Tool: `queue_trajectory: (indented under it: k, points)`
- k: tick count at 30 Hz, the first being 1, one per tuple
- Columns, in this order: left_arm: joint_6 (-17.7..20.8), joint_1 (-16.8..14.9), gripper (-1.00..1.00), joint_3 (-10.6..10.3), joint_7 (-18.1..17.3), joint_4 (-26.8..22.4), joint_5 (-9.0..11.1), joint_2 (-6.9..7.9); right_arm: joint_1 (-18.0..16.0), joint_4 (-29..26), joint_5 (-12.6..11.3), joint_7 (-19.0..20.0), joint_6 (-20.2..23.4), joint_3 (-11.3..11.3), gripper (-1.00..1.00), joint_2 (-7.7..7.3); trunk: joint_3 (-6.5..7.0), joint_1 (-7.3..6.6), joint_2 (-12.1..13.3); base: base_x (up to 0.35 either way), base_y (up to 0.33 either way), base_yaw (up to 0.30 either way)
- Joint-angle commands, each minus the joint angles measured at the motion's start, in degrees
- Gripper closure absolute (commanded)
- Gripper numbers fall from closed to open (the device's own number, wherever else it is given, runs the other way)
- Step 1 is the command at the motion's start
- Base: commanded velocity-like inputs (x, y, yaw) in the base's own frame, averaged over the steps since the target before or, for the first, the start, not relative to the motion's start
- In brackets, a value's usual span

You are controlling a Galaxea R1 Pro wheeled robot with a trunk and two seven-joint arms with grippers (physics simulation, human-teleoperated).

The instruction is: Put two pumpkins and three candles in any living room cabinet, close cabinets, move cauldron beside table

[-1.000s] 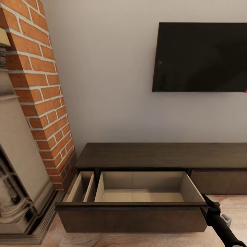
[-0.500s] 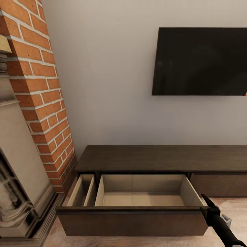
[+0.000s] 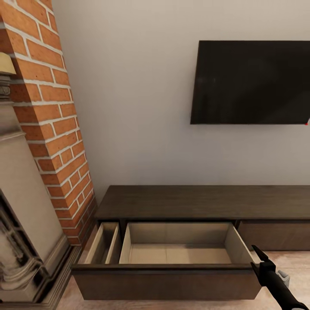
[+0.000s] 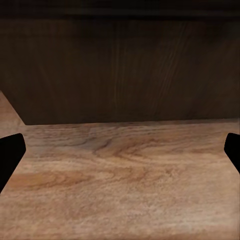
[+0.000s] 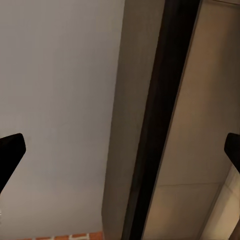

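Note:
The dark brown cabinet stands against the wall with its left drawer pulled far out. The drawer's wide compartment and narrow side compartment hold nothing that I can see. My right gripper hovers at the drawer's front right corner, open, with nothing between its spread fingers. My left gripper is open above the plank floor, facing a dark wood front. The pumpkins, candles, cauldron and table are out of view.
A brick fireplace with a stone surround stands close to the left of the drawer. A black TV hangs on the wall above the cabinet. A shut drawer front lies to the right.
The whole picture has slid downward, so the camera has moved. The drawer stays pulled out and the right gripper holds its place at the drawer's corner.

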Motion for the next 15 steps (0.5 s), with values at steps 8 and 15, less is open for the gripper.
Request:
queue_trajectory:
  k: [8, 15]
  points:
    - [-0.10, 0.01, -1.00, 0.08, -0.23, -0.01, -0.01, -0.03, -0.03, 0.24, -0.82, -2.95, 0.72, -0.23, -1.00, -0.03, 1.40, -1.77, 3.20, 0.000, 0.000, 0.000]
    - [-0.09, 0.01, -1.00, 0.08, -0.24, 0.00, -0.04, -0.03, -0.03, 0.25, -0.67, -3.49, 0.75, -0.25, -1.00, -0.03, 2.66, -3.31, 6.01, 0.000, 0.000, 0.000]
